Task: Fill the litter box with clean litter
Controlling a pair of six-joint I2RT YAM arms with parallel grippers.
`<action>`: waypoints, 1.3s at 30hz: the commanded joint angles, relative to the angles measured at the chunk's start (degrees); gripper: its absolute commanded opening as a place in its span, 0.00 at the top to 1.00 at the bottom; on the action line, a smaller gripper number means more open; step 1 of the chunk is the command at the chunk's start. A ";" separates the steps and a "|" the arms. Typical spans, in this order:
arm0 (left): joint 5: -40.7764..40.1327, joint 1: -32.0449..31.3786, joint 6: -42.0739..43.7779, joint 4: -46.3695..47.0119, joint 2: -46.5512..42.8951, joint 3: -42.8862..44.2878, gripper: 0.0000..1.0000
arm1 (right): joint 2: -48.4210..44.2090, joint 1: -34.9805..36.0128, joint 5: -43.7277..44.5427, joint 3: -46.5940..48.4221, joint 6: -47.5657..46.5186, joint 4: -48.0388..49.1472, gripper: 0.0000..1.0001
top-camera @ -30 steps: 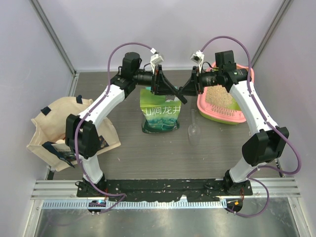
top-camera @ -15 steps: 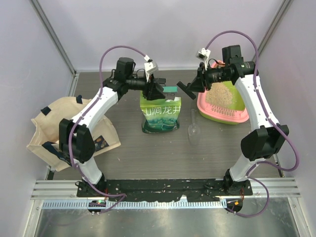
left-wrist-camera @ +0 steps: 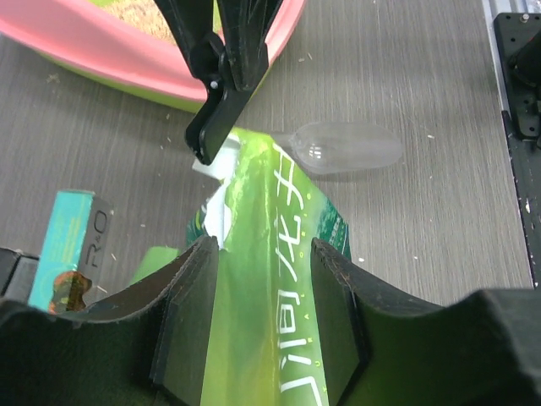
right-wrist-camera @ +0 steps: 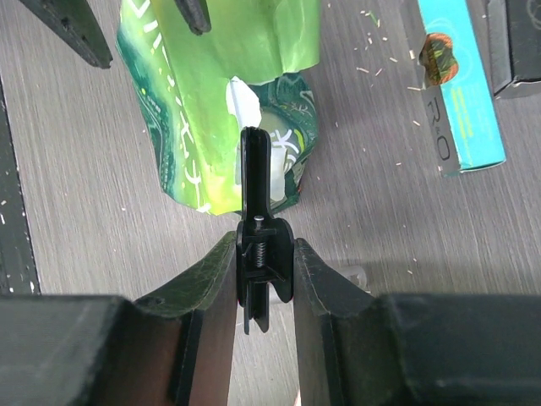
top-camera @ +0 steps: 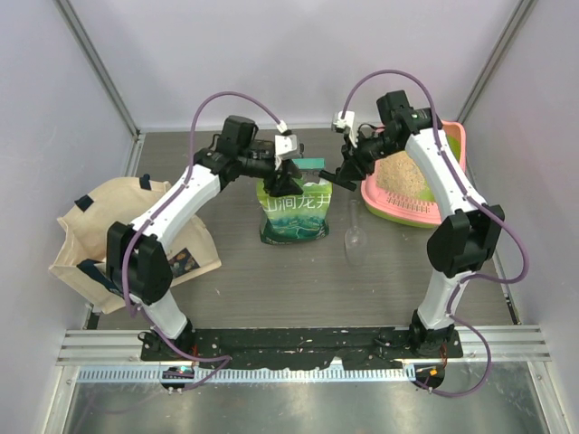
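The litter box (top-camera: 441,210), pink-rimmed, sits at the right rear with clean litter (top-camera: 398,174) heaped in it; its rim (left-wrist-camera: 127,63) also crosses the top of the left wrist view. A green printed bag (top-camera: 294,212) stands mid-table. My left gripper (top-camera: 289,174) straddles the bag's top (left-wrist-camera: 262,279), jaws apart on either side of the fold. My right gripper (top-camera: 337,174) is shut on a black clip (right-wrist-camera: 258,245), whose tip (left-wrist-camera: 207,135) touches the bag's torn corner (right-wrist-camera: 241,97).
A clear plastic scoop (top-camera: 355,237) lies between the bag and the litter box. Behind the bag rests a teal box (top-camera: 312,164). A beige tote bag (top-camera: 118,235) fills the left side. Metal frame posts stand at the rear corners.
The two grippers parted, then the right one swung back left and down with the clip to the bag's corner. The left gripper widened and settled over the bag's top.
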 commanded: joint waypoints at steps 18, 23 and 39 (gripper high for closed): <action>1.02 -2.30 5.00 2.68 4.16 -0.71 0.51 | 3.67 3.38 4.00 2.17 -9.36 -7.75 0.99; 0.14 -3.80 5.01 4.08 6.19 0.09 0.51 | 4.90 3.64 5.23 2.79 -6.11 -6.52 0.99; -5.21 -3.80 -10.08 16.28 4.01 -0.78 0.47 | 4.99 0.13 3.57 8.14 2.22 -7.05 0.99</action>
